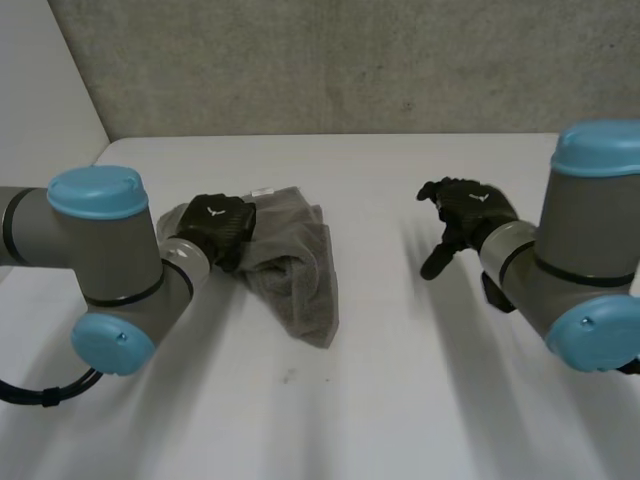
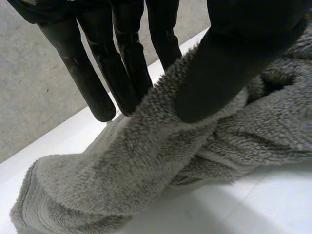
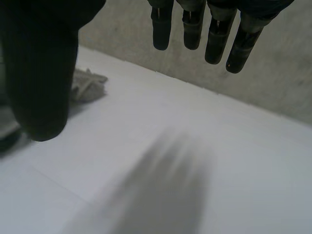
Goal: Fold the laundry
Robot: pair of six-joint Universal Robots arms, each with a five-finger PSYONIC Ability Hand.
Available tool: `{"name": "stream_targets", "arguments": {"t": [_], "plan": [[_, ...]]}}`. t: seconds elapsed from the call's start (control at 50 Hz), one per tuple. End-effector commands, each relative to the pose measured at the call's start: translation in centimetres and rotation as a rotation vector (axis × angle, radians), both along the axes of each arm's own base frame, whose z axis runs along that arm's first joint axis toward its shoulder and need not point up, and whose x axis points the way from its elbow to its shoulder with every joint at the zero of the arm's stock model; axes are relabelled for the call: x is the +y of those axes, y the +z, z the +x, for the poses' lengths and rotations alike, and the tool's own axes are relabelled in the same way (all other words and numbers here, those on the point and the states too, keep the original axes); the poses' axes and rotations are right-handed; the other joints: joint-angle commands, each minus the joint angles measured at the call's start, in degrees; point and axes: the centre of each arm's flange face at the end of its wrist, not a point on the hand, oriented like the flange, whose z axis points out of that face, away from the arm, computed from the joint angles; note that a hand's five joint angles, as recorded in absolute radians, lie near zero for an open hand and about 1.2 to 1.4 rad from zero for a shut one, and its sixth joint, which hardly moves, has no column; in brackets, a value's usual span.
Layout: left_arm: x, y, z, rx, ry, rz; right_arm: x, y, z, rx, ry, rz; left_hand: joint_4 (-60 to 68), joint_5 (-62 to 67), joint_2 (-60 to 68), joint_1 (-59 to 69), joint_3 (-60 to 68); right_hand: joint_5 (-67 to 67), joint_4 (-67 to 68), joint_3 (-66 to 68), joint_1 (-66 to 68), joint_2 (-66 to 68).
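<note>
A crumpled grey fleece towel (image 1: 292, 272) lies left of the table's middle, bunched into a thick roll (image 2: 146, 165). My left hand (image 1: 220, 226) sits on its left edge. In the left wrist view the thumb (image 2: 229, 68) presses a raised fold of the cloth against the straight fingers (image 2: 92, 73) behind it, so the fold is pinched. My right hand (image 1: 465, 210) hovers over bare table to the right of the towel, with spread fingers (image 3: 195, 24) and nothing in it. A bit of the towel (image 3: 87, 84) shows beside its thumb.
The white table (image 1: 380, 380) stretches wide in front of and to the right of the towel. A grey wall (image 1: 350, 60) runs behind the far edge. A small white label (image 1: 263, 190) sits on the towel's far edge.
</note>
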Motion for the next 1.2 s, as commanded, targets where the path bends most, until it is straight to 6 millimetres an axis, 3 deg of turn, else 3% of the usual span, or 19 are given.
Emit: {"name": "stream_targets", "arguments": {"t": [0.02, 0.1, 0.3, 0.34, 0.54, 0.58, 0.62, 0.64, 0.66, 0.74, 0.82, 0.84, 0.88, 0.96, 1.06, 1.1, 1.12, 1.16, 1.2], "plan": [[2.0, -1.4, 0.2, -0.031, -0.018, 0.039, -0.7, -3.1, 1.9, -0.235, 0.033, 0.173, 21.0, 21.0, 21.0, 20.8, 21.1, -3.3, -3.5, -2.2, -2.2, -3.3], [2.1, -0.9, 0.7, -0.032, 0.010, 0.015, -0.7, -3.8, 2.4, -0.236, 0.046, 0.195, 21.0, 21.0, 21.0, 20.8, 21.1, -3.3, -3.5, -2.2, -2.2, -3.3], [5.5, 4.8, 1.9, 0.016, 0.064, -0.097, 1.3, -5.3, 4.7, -0.269, 0.102, 0.268, 21.0, 21.0, 21.0, 20.8, 21.1, -3.3, -3.5, -2.2, -2.2, -3.3], [7.6, 6.0, 1.6, 0.029, 0.025, -0.120, 2.4, -5.9, 5.7, -0.270, 0.132, 0.293, 21.0, 21.0, 21.0, 20.8, 21.1, -3.3, -3.5, -2.2, -2.2, -3.3], [11.1, 8.0, 2.2, 0.055, -0.010, -0.171, 7.7, -8.3, 9.6, -0.349, 0.279, 0.491, 21.0, 21.0, 21.0, 20.8, 21.1, -3.3, -3.5, -2.2, -2.2, -3.3], [11.3, 8.3, 2.2, 0.061, -0.008, -0.178, 8.6, -8.4, 10.1, -0.357, 0.301, 0.513, 21.0, 21.0, 21.0, 20.8, 21.1, 3.5, 3.3, 4.6, 4.6, 3.6], [11.2, 8.4, 2.2, 0.062, -0.007, -0.183, 9.1, -7.9, 10.5, -0.371, 0.314, 0.510, 21.0, 21.0, 21.0, 20.8, 21.1, 37.3, 37.1, 38.4, 38.3, 37.3], [11.1, 8.5, 2.2, 0.064, -0.004, -0.187, 9.1, -7.9, 10.5, -0.371, 0.314, 0.510, 21.0, 21.0, 21.0, 20.8, 21.1, 37.5, 37.3, 38.6, 38.5, 37.5], [10.9, 8.8, 2.1, 0.067, 0.004, -0.194, 8.8, -7.0, 10.6, -0.383, 0.319, 0.481, 21.0, 21.0, 21.0, 20.8, 21.1, 60.5, 60.3, 61.6, 61.5, 60.5], [10.6, 9.4, 2.1, 0.081, 0.017, -0.209, 7.3, -3.1, 10.6, -0.429, 0.310, 0.347, 21.0, 21.0, 21.0, 20.8, 21.1, 66.7, 66.5, 67.8, 67.8, 66.7], [11.0, 10.0, 1.8, 0.116, 0.013, -0.212, -0.8, 8.7, 5.7, -0.413, 0.185, -0.215, 21.0, 21.0, 21.0, 20.8, 21.1, 66.7, 66.5, 67.8, 67.8, 66.7], [11.9, 9.9, 1.3, 0.144, -0.011, -0.194, -0.8, 8.7, 5.7, -0.412, 0.185, -0.217, 21.0, 21.0, 21.0, 20.8, 21.1, 66.7, 66.5, 67.8, 67.8, 66.7], [12.9, 9.9, 0.6, 0.183, -0.040, -0.171, 0.0, 12.3, 6.0, -0.397, 0.244, -0.340, 21.0, 21.0, 21.0, 20.8, 21.1, 66.7, 66.5, 67.8, 67.8, 66.7], [15.5, 9.6, -0.5, 0.287, -0.097, -0.090, 1.5, 13.5, 6.6, -0.403, 0.333, -0.355, 21.0, 21.0, 21.0, 20.8, 21.1, 66.7, 66.5, 67.8, 67.8, 66.7], [16.4, 10.0, -0.5, 0.329, -0.111, -0.074, 3.5, 10.8, 6.3, -0.353, 0.395, -0.217, 21.0, 21.0, 21.0, 20.8, 21.1, 66.7, 66.5, 67.8, 67.8, 66.7], [16.2, 10.3, -0.3, 0.336, -0.105, -0.084, 3.9, 9.5, 6.1, -0.329, 0.389, -0.167, 21.0, 21.0, 21.0, 20.8, 21.1, 58.5, 58.3, 59.6, 59.6, 58.6], [15.9, 10.4, -0.2, 0.339, -0.096, -0.089, 4.2, 8.1, 6.0, -0.306, 0.384, -0.117, 21.0, 21.0, 21.0, 20.8, 21.1, 37.2, 37.0, 38.3, 38.3, 37.2], [15.3, 10.6, 0.1, 0.340, -0.076, -0.097, 4.4, 6.8, 5.8, -0.283, 0.376, -0.070, 21.0, 21.0, 21.0, 20.8, 21.1, 23.0, 22.8, 24.1, 24.1, 23.0], [14.5, 10.7, 0.5, 0.339, -0.050, -0.105, 4.5, 5.2, 5.3, -0.259, 0.357, -0.013, 21.0, 21.0, 21.0, 20.8, 21.1, 21.9, 21.7, 22.9, 22.9, 21.9]]}}
